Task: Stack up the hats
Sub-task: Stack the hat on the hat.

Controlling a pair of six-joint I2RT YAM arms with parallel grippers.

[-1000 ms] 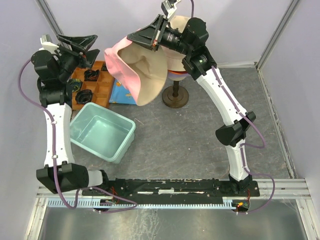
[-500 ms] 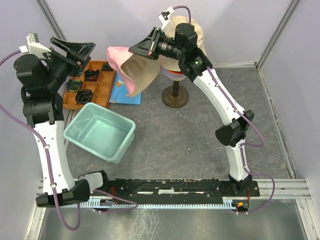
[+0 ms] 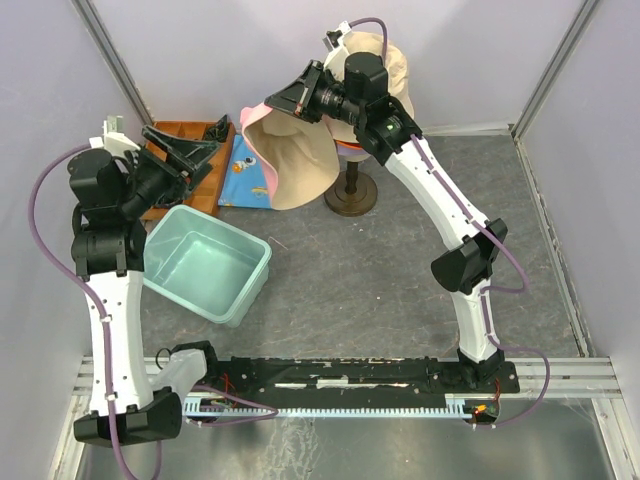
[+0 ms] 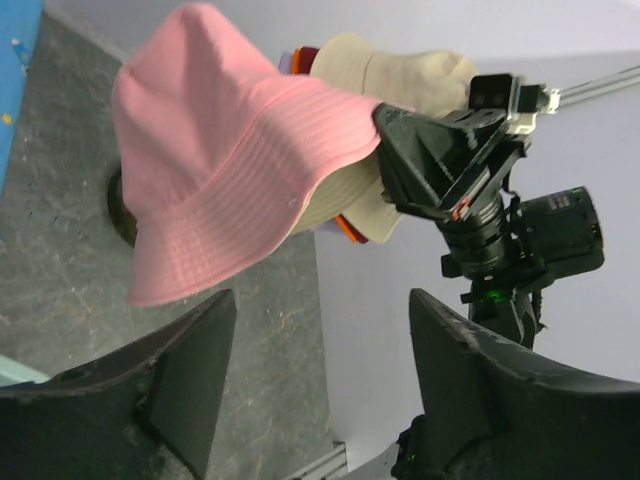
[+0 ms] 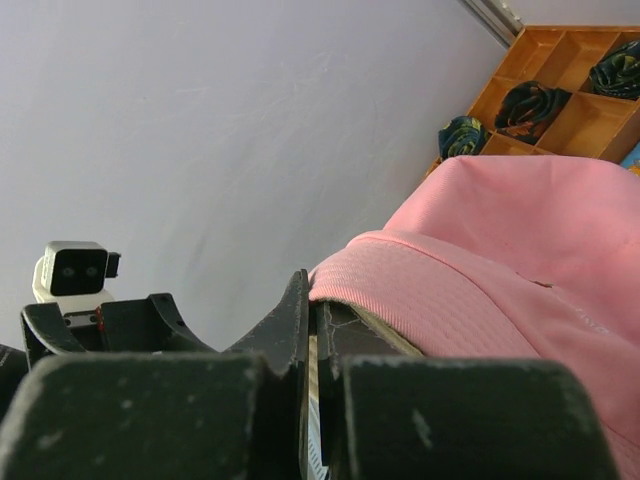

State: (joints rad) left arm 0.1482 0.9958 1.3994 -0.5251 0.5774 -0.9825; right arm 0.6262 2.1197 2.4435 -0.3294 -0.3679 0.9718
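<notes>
Here, grey table, pale walls; right tool gripping pink hat, left tool agape.

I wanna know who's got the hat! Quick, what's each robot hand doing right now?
Left gripper: open, holding nothing.
Right gripper: shut on the brim of the pink hat.

The pink hat, cream inside, hangs aloft by its brim near the cream-beige hat, which apparently tops others.
</notes>
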